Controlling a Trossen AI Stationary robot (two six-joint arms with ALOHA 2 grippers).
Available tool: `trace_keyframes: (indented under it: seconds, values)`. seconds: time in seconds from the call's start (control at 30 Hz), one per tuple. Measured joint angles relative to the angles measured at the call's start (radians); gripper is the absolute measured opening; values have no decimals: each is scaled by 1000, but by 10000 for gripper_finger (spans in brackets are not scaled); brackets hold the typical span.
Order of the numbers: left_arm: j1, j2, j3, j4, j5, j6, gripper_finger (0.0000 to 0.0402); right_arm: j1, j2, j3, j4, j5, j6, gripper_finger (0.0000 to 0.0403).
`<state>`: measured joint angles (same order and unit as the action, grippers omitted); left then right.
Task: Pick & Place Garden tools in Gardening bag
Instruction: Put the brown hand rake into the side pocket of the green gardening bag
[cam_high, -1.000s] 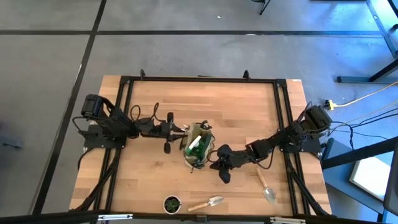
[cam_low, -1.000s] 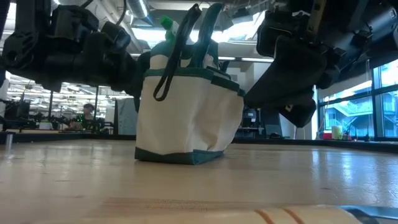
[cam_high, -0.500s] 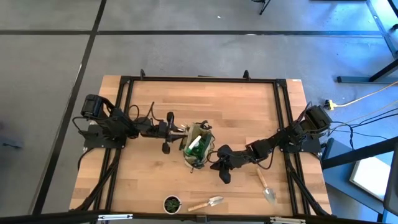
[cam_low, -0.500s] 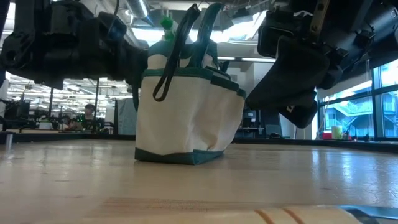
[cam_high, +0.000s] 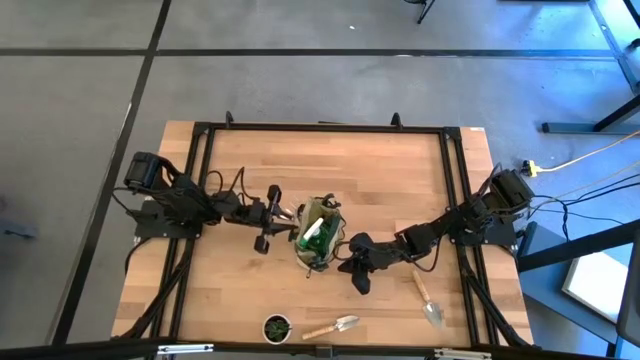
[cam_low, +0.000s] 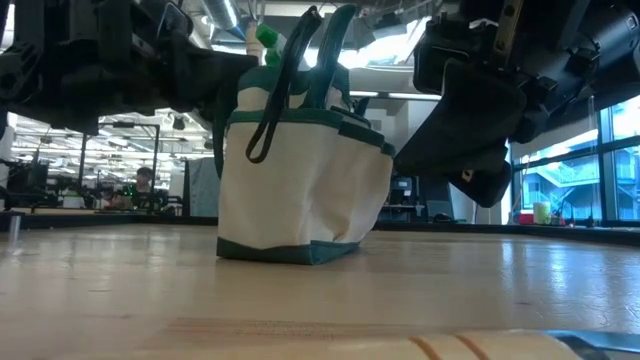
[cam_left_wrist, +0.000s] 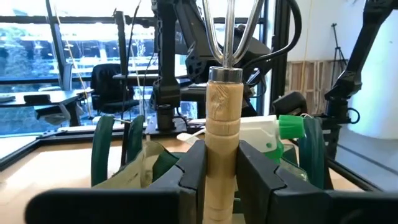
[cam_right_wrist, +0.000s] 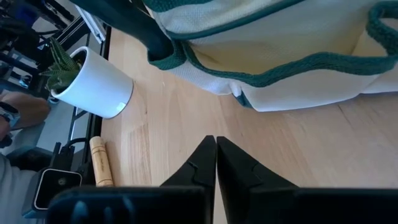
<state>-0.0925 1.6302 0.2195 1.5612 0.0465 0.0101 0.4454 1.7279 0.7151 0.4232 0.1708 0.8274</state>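
Note:
The tan gardening bag (cam_high: 318, 238) stands upright on its base mid-table, with a green spray bottle (cam_high: 314, 232) in its mouth; both also show in the left wrist view, the bag (cam_left_wrist: 134, 168) and the bottle (cam_left_wrist: 273, 134). My left gripper (cam_high: 283, 213) is just left of the bag's mouth, above the table, shut on a wooden-handled fork (cam_left_wrist: 222, 112). My right gripper (cam_high: 345, 262) is shut and empty, low beside the bag's right side (cam_right_wrist: 280, 56) and apart from it. Two trowels (cam_high: 333, 326) (cam_high: 428, 298) lie flat on the table. My left gripper pinches the fork's wooden handle (cam_left_wrist: 222, 134) between its two fingers (cam_left_wrist: 194, 165). The handle stands upright across the fingers, with the metal tines (cam_left_wrist: 230, 31) pointing up. The fork is lifted clear of the table, roughly upright.
A small pot with a green plant (cam_high: 277, 327) stands near the front edge, beside one trowel; it also shows in the right wrist view (cam_right_wrist: 93, 87). The table's black frame (cam_high: 320, 127) runs around its edges. Bare wood lies behind the bag.
My left gripper has risen a little and gone toward the front edge with the fork, still shut on its handle. The bag and my right gripper have kept still.

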Motion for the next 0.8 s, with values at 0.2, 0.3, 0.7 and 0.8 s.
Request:
trace_keyframes:
  seconds: [0.2,0.3,0.7,0.8]
  values:
    - [5,0,20,-16,3,11,55,-2,0,0,2,1,6,16]
    - [5,0,31,-21,22,11,55,-7,0,0,3,1,6,16]
    - [36,0,34,-39,16,23,55,-13,0,0,7,-18,26,17]
    - [62,7,34,-36,27,15,55,-13,0,0,7,-22,29,17]
